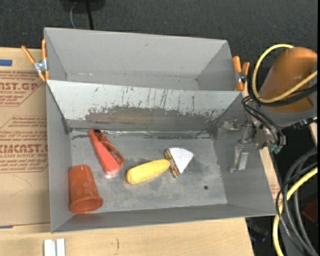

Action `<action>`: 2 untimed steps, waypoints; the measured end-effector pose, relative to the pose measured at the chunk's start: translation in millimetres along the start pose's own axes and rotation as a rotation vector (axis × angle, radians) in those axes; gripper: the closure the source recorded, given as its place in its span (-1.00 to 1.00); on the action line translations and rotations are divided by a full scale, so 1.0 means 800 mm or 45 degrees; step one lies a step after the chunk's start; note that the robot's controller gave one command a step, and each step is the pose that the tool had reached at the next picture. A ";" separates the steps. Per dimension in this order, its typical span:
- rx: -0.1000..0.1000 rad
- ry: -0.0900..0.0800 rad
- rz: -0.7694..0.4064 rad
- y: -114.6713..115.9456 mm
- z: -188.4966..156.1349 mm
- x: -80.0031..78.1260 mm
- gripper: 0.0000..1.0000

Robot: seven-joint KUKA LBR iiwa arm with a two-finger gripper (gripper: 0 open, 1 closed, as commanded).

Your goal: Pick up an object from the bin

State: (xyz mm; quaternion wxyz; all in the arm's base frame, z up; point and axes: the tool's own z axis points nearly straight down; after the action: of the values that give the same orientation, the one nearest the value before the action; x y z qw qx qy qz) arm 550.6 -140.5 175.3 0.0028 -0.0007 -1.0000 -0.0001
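**A:** At the right side of the bin [138, 57], over its sloping right wall, we see the gripper [238, 161] pointing down, below the orange cover [288, 79] on the robot's wrist.

**B:** Is the claw released or clenched?

**A:** We cannot tell. From this angle it reads as one pale metal piece. We also cannot tell whether it touches the wall beneath it.

**B:** Which thing do we find nearest to it?

**A:** The white wedge [180, 159] with a brown edge. It lies on the bin's floor, right of the middle, and is well apart from the gripper, to its left in the view.

**B:** And beside that?

**A:** The yellow corn cob [148, 172] lies just left of the wedge. Its right end meets the wedge's brown edge, or comes very close to it. The cob is nearly level, tipped up a little toward the right.

**B:** What else do we count on the floor?

**A:** A red-orange long thing [105, 153] lies slantwise left of the cob, its lower end near the cob's left tip. We cannot tell what kind of thing it is. The orange cup [84, 190] lies on its side in the near left corner, its wider end toward the near wall
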 end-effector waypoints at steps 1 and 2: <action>0.002 -0.010 -0.002 0.001 -0.006 -0.002 -1.00; 0.003 -0.011 -0.144 0.040 0.052 -0.015 -1.00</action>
State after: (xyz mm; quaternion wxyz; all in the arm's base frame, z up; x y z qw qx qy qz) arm 562.8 -108.2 133.9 -0.0014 0.0559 -0.9984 0.0007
